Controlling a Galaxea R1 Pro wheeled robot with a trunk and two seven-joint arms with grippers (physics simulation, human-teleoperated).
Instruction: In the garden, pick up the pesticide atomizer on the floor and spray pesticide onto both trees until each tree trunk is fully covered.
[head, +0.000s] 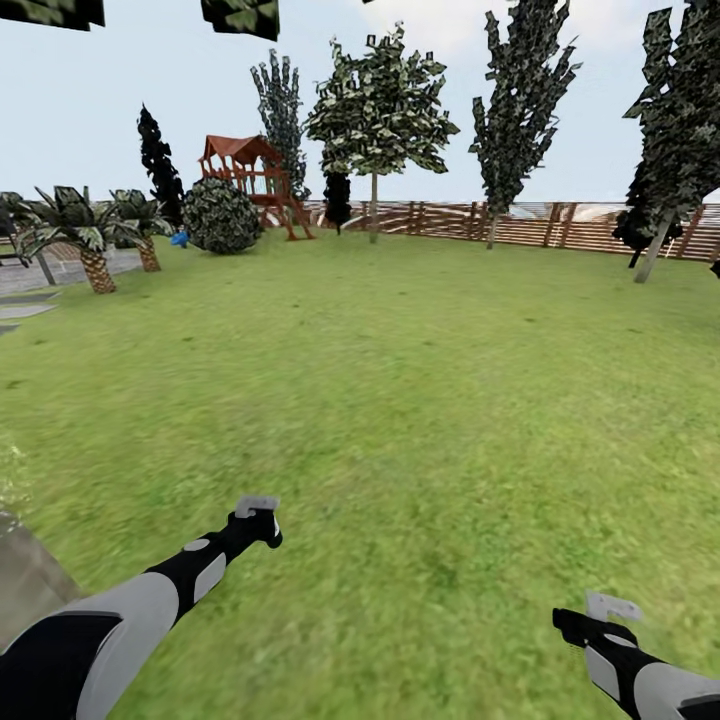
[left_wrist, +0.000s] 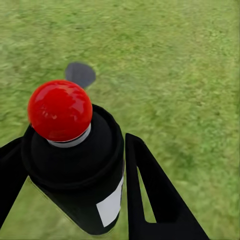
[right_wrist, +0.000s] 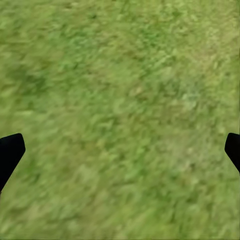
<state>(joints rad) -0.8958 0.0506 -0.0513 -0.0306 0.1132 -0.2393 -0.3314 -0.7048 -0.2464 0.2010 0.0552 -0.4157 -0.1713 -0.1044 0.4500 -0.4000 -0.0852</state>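
Flat, bright daylight under a pale sky lights the blurry, soft-textured lawn (head: 420, 380), a small grey part of the atomizer stands out against the grass, glossy highlights glint on the atomizer's red knob (left_wrist: 60, 110), and distant trees look blocky and pixelated.

A fenced garden: grass lawn (head: 400, 380), slatted wooden fence (head: 520, 225), trees, playset (head: 250, 180).

My left fingers (left_wrist: 160, 200) flank the atomizer's (left_wrist: 80, 170) lower body; my right fingers (right_wrist: 10, 152) are cut off at both edges (grass (right_wrist: 120, 100) blurred)
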